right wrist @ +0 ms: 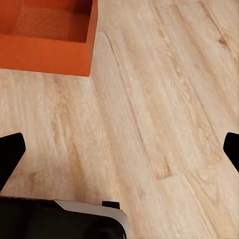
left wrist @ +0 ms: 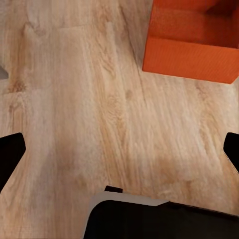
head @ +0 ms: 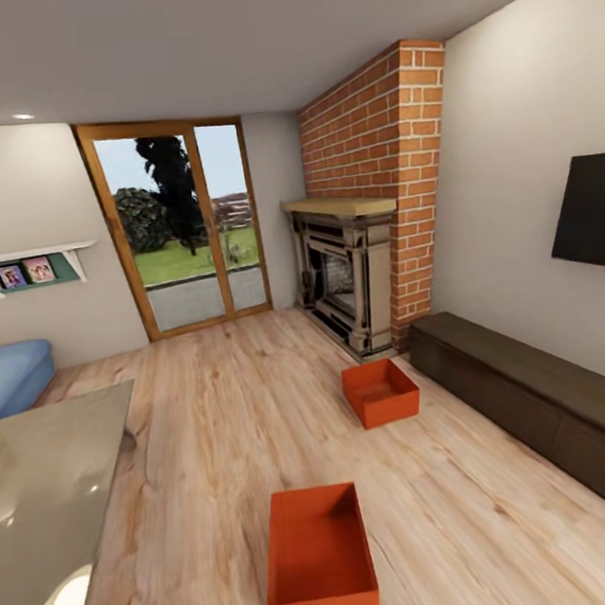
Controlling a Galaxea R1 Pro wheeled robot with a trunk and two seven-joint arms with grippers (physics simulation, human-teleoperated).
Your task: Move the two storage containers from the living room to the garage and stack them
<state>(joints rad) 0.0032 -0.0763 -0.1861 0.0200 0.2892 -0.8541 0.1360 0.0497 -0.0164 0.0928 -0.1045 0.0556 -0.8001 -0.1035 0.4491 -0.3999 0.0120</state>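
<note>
In the living room, the near storage container (head: 318, 560) sits low in the head view on the light wood plank floor (head: 213, 419), with bare planks on all sides, and the far storage container (head: 380, 392) lies just off the base of the ornate fireplace (head: 345, 278), near the end of the long dark bench (head: 546, 414) along the right wall. A glossy table (head: 43, 508) edges in at the left, leaving a wide open lane of floor between it and the bench up to the glass doors (head: 188, 232). Both the left pincer (left wrist: 122, 152) and the right pincer (right wrist: 122, 149) hang released over bare planks, fingertips spread wide, each with a corner of the near container in its wrist view.
</note>
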